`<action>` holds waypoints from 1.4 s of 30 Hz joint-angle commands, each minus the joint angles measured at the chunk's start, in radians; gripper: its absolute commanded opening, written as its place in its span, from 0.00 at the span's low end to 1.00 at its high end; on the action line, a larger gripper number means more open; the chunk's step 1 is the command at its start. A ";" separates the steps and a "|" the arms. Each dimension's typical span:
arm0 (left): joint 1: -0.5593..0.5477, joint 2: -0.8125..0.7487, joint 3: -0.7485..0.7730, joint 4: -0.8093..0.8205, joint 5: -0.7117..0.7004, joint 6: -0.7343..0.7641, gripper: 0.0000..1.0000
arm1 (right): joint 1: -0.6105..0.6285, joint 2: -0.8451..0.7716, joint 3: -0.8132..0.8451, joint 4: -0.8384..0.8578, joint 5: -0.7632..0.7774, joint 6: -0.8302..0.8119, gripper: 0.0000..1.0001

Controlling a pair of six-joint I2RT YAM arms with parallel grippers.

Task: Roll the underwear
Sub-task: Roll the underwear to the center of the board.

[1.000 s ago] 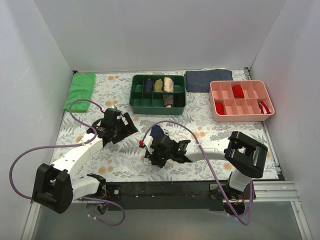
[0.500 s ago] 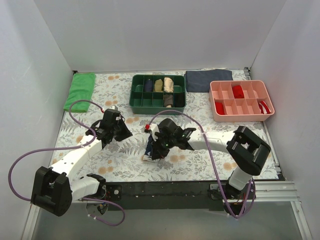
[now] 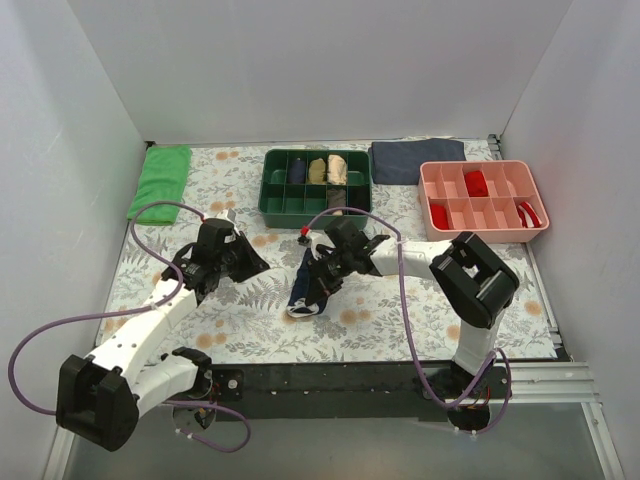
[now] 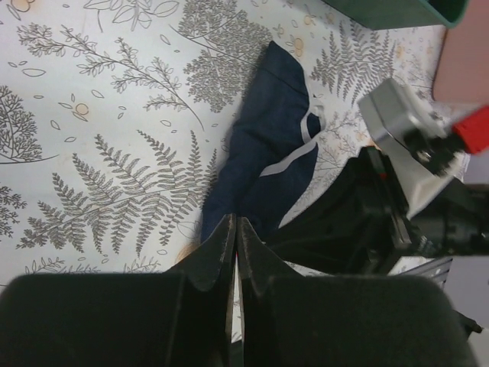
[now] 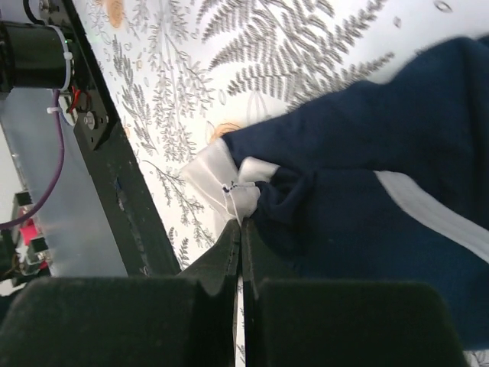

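Note:
The underwear (image 3: 303, 292) is a navy blue piece with white piping, stretched out long on the floral table just left of centre. My right gripper (image 3: 320, 272) is shut on it. The right wrist view shows the fingertips (image 5: 243, 220) pinching a white bit at the edge of the underwear (image 5: 382, 153), which bunches there. My left gripper (image 3: 252, 266) is shut on nothing, a short way left of the fabric. In the left wrist view its closed gripper (image 4: 235, 223) points at the near end of the underwear (image 4: 271, 153), with the right arm's black gripper body (image 4: 359, 222) beside it.
A green compartment tray (image 3: 272, 208) with rolled garments stands at the back centre and a pink tray (image 3: 436, 228) with red items at the back right. A green cloth (image 3: 160, 180) lies back left, a dark grey-blue folded cloth (image 3: 417, 160) behind the pink tray. The black front rail (image 5: 114, 176) is near.
My left gripper has gone from open to shut. The right arm has moved a little up and toward the back, still holding the underwear.

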 commanded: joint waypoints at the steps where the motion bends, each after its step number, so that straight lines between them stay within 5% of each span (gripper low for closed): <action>1: 0.006 -0.067 -0.015 0.002 0.064 0.012 0.00 | -0.031 0.022 -0.015 0.045 -0.074 0.054 0.01; 12: 0.003 -0.133 -0.060 0.015 0.226 0.013 0.00 | -0.066 0.079 -0.051 0.210 -0.117 0.206 0.01; 21: -0.102 -0.256 -0.192 0.056 0.248 -0.094 0.00 | -0.098 0.157 -0.015 0.242 -0.166 0.274 0.01; 29: -0.411 -0.092 -0.160 0.082 -0.069 -0.186 0.00 | -0.112 0.174 0.000 0.245 -0.179 0.280 0.01; 42: -0.454 0.000 -0.176 0.188 -0.255 -0.211 0.00 | -0.126 0.188 0.000 0.230 -0.169 0.260 0.01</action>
